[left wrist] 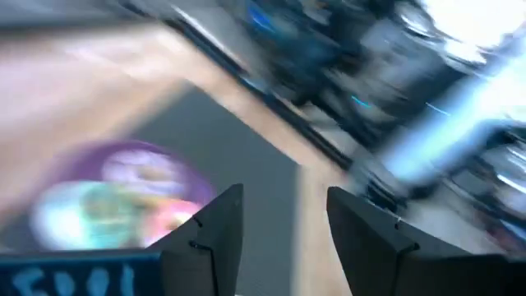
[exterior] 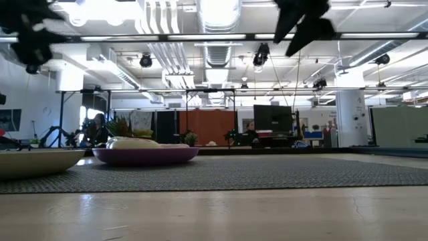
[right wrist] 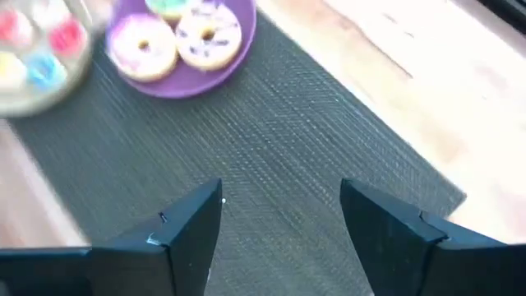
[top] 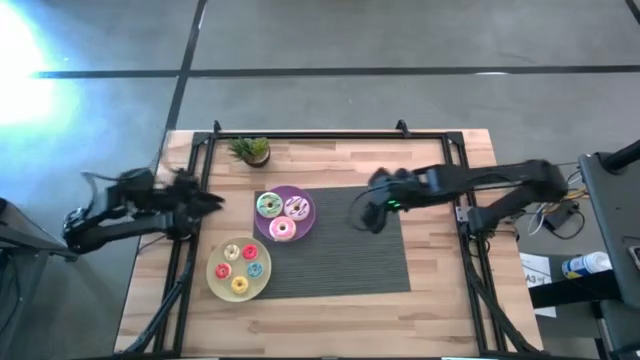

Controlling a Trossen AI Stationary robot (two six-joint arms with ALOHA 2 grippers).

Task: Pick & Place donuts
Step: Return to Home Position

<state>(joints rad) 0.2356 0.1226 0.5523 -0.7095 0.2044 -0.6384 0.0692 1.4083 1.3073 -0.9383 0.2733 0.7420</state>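
Three larger donuts lie flat on the purple plate [top: 285, 190]: green-iced [top: 268, 205], white-sprinkled [top: 296, 207] and pink [top: 282, 229]. In the right wrist view the pink donut [right wrist: 144, 45] and the white-sprinkled donut [right wrist: 205, 34] also show. The tinier donuts, among them a blue one [top: 254, 269] and a yellow one [top: 239, 285], rest on the yellow plate [top: 213, 280]. My left gripper [top: 210, 202] [left wrist: 283, 197] hovers open, left of the purple plate. My right gripper [top: 368, 218] [right wrist: 282, 187] hovers open above the mat, right of that plate.
A dark woven mat [top: 345, 250] covers the table's middle, and the purple plate sits at its far left corner. A small potted plant [top: 250, 150] stands near the far edge. Black frame rails [top: 330, 135] run along the table's far, left and right sides.
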